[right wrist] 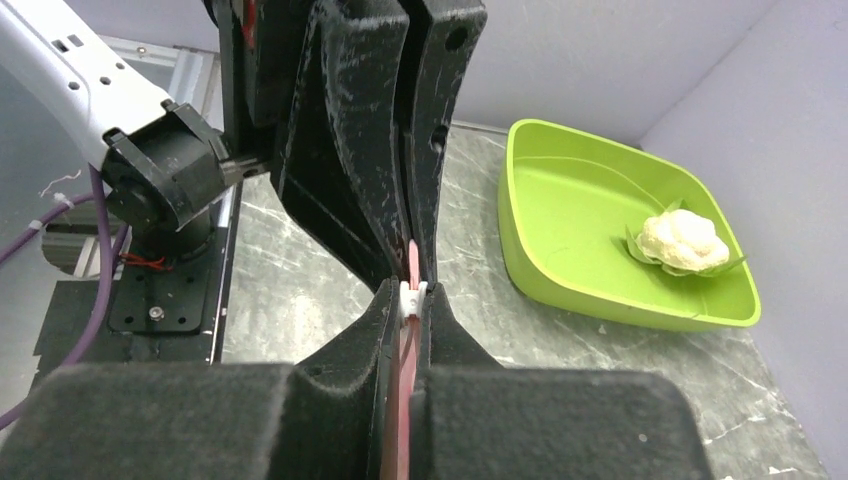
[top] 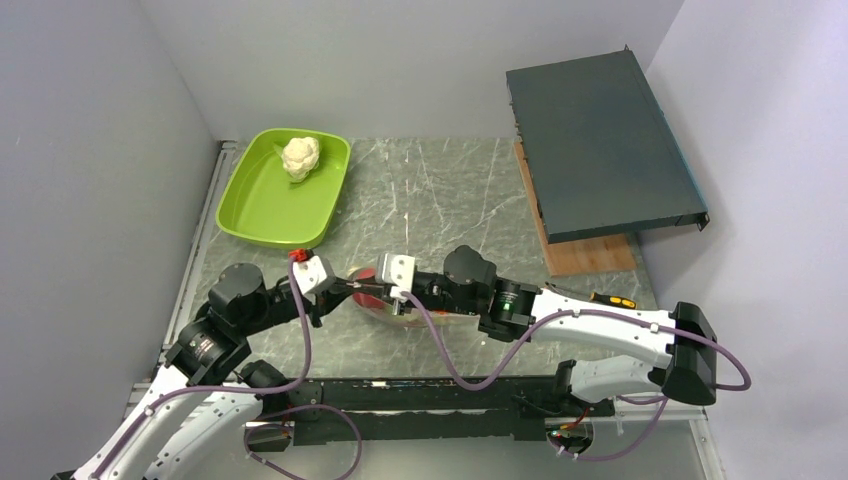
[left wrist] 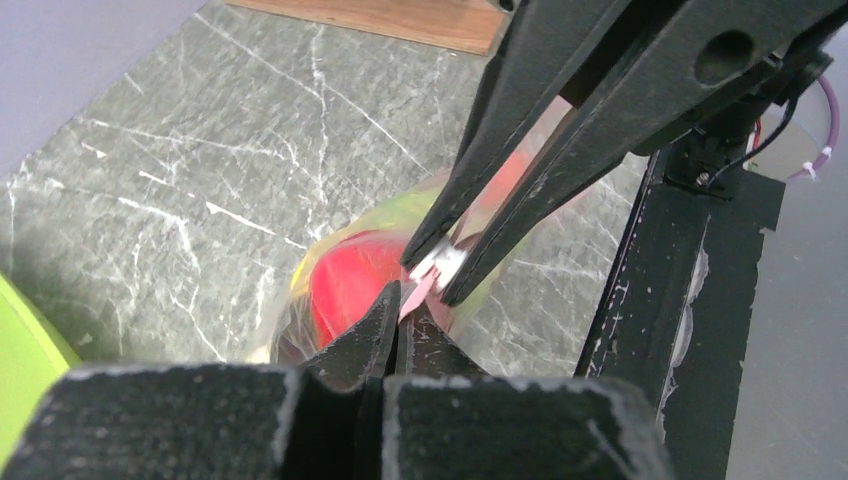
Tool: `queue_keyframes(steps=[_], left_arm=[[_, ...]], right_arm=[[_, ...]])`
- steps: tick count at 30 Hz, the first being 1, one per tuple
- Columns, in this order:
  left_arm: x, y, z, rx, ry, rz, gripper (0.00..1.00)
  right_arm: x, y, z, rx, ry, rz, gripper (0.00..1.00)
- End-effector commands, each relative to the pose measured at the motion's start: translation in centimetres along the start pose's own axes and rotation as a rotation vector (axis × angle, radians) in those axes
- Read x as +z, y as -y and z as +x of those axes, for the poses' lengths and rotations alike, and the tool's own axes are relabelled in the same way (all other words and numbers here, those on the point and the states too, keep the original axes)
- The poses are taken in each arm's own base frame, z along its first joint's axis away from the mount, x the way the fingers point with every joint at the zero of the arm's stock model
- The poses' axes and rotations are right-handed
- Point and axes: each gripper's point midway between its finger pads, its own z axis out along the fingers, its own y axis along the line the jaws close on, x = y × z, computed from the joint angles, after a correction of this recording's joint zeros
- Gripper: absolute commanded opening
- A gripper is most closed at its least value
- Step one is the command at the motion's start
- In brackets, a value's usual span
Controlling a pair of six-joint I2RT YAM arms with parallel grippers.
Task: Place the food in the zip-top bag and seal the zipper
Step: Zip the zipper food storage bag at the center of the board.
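Pinching zipper (left wrist: 416,292), left gripper (left wrist: 397,312) and right gripper (right wrist: 411,297) tip to tip, both clamped on it, food (left wrist: 345,285) inside zip-top bag (left wrist: 292,300).

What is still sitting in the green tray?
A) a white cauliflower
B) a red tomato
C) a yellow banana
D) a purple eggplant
A: a white cauliflower with pale green leaves lies at the far end of the lime-green tray, and nothing else shows in the tray in the top or the right wrist view.
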Motion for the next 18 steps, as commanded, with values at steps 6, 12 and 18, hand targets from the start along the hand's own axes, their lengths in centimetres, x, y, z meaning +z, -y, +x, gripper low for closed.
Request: queue_keyframes(steps=[6,12,18], left_arm=[[-1.9,-2.2,-5.0,-0.016,0.201,-0.171,0.0],[-2.3,-2.4,-5.0,0.007,0.199,-0.191,0.0],[-2.8,-2.6,-4.7,0.028,0.186,-0.212,0.0]], right_arm=[[-2.3,0.7,1.4,-0.003,-0.051,0.03,0.0],[-3.1,0.5,1.9,0.004,-0.058,0.035,0.0],[-4.2,0.5,2.8,0.01,-0.088,0.058,0.0]])
